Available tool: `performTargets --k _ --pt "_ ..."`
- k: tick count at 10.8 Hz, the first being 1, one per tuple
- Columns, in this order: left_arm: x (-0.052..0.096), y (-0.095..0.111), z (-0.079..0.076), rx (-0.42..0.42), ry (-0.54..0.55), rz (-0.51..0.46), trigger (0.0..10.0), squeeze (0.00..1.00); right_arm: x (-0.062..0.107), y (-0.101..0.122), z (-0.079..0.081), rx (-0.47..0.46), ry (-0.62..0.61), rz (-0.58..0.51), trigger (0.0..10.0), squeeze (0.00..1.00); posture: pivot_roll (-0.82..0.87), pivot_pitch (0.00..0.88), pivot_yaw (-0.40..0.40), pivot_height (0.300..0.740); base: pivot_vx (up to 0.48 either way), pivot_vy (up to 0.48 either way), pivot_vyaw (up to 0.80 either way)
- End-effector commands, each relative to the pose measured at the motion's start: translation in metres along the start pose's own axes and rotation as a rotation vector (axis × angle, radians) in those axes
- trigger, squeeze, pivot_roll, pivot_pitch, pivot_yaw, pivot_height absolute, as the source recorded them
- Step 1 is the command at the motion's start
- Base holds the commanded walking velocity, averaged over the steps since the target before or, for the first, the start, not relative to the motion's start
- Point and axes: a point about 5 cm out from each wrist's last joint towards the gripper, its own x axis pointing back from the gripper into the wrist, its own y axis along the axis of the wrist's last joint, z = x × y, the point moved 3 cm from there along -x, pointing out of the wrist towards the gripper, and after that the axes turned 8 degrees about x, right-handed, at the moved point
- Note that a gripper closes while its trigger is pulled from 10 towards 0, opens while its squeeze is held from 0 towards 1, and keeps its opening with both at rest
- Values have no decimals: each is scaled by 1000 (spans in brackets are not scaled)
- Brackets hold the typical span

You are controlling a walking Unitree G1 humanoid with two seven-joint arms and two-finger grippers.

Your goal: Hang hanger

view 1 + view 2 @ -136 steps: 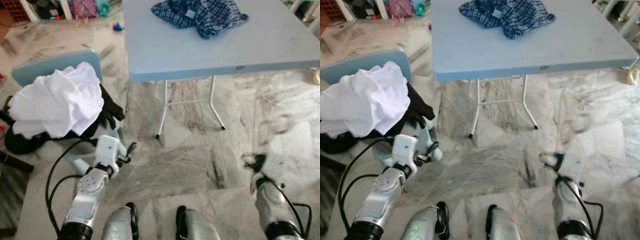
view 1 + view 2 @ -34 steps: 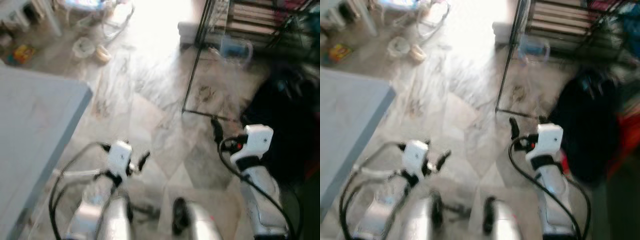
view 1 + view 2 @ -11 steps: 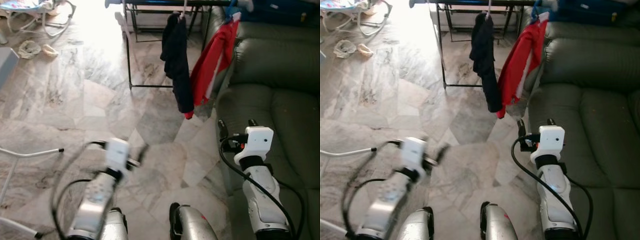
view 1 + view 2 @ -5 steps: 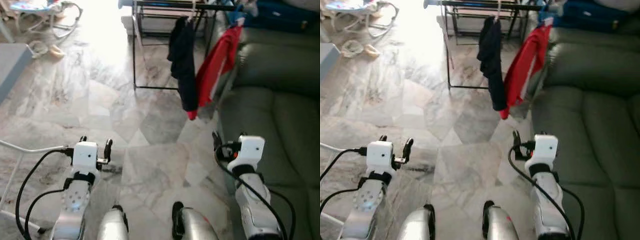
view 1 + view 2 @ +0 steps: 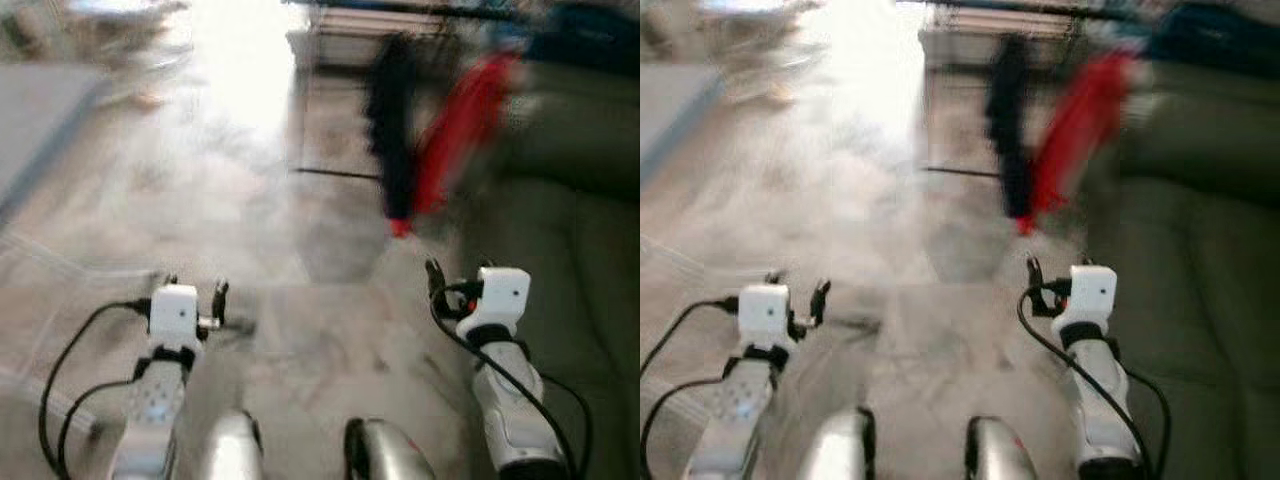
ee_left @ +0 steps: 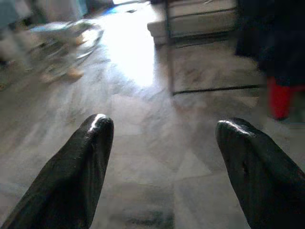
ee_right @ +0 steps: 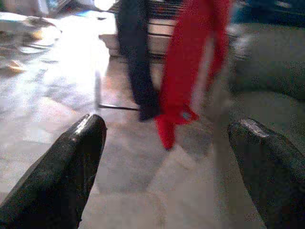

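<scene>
Head views blurred. Left gripper (image 5: 192, 292) raised at waist level over marble floor (image 5: 320, 350), fingers (image 6: 76, 176) spread wide, nothing between them. Right gripper (image 5: 458, 275) likewise raised, fingers (image 7: 66, 167) spread apart and empty. Ahead of the right gripper, a dark garment (image 7: 136, 52) and a red garment (image 7: 190, 62) hang side by side from a dark rack (image 5: 1040, 10); hangers themselves too blurred to make out. Green sofa (image 5: 1200, 250) lies to the outer side of the right gripper. Grey table edge (image 5: 40, 130) sits beyond the left gripper's outer side.
</scene>
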Motion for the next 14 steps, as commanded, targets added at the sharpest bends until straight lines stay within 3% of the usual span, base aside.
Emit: performTargets --k 1,6,7,8,14 --pt "-1 3 -1 8 -2 -13 10000 0 3 -5 -1 4 -4 18 10000 0 2 181 -16 740 259 0 0" --pt "-5 4 -6 9 -18 -18 10000 0 1 -4 1 17 6 8 10000 0 2 182 -15 740 316 356 0" --pt "-4 4 -9 14 -26 -19 10000 0 0 -3 6 57 58 2 10000 0 2 182 -15 740 0 0 0" --pt "-5 4 -10 -6 -22 -21 10000 0 0 -1 11 103 87 -13 10000 0 7 179 -15 740 0 0 800" --pt "-8 8 -6 -40 33 -41 10000 0 -6 7 21 99 140 -55 10000 0 21 180 -13 740 0 0 800"
